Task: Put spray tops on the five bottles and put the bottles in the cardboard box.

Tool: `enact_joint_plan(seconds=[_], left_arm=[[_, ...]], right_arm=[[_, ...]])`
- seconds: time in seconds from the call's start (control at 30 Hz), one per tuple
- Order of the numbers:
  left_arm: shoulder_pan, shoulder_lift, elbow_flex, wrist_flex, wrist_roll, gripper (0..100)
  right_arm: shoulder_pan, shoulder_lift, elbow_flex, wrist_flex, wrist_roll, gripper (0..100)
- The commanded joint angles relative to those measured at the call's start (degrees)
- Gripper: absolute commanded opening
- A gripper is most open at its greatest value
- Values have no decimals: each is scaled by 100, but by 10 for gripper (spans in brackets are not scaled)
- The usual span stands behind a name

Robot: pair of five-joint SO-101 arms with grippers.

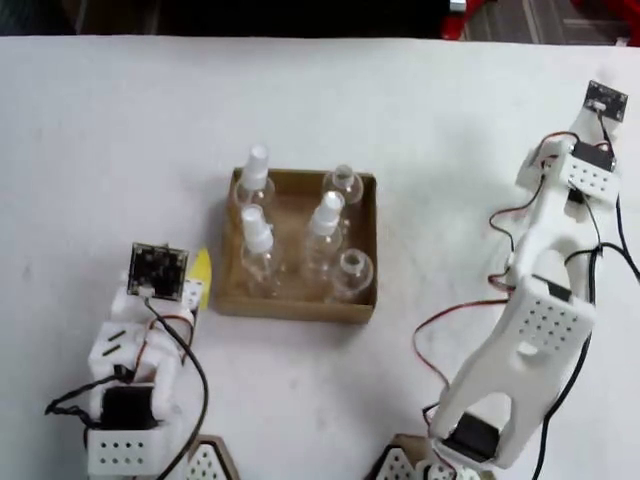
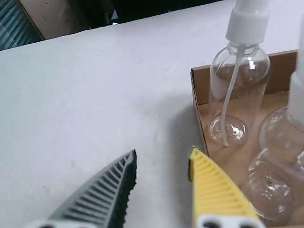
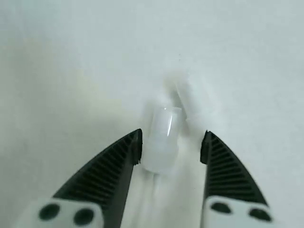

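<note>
**Cardboard box [image 1: 290, 305] full, two necks uncapped**

Five bottles [image 1: 258, 250] standing inside the box, three fitted with spray tops [image 1: 256, 160], two bare at the neck. Off to the side, right gripper [image 3: 171, 137] spread wide, gripping nothing, straddling a loose spray top [image 3: 163, 124] lying flat on the surface [image 1: 120, 120]. Beside the box wall, left gripper [image 2: 161, 159] open too, empty.

Likely trouble: closing off-centre and popping the round, slick top sideways; clamping it askew, then missing a neck; nudging a light bottle over against its neighbours.
</note>
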Motion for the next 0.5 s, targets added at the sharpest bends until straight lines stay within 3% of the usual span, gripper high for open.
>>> enact_joint_plan(seconds=[0.0,0.47], left_arm=[[48,-31,9,-26,-62,165],[48,-31,9,-26,-62,165]], right_arm=[[66,453,-1064,198,35,169],[-251,1455,-2567,1051,35,122]])
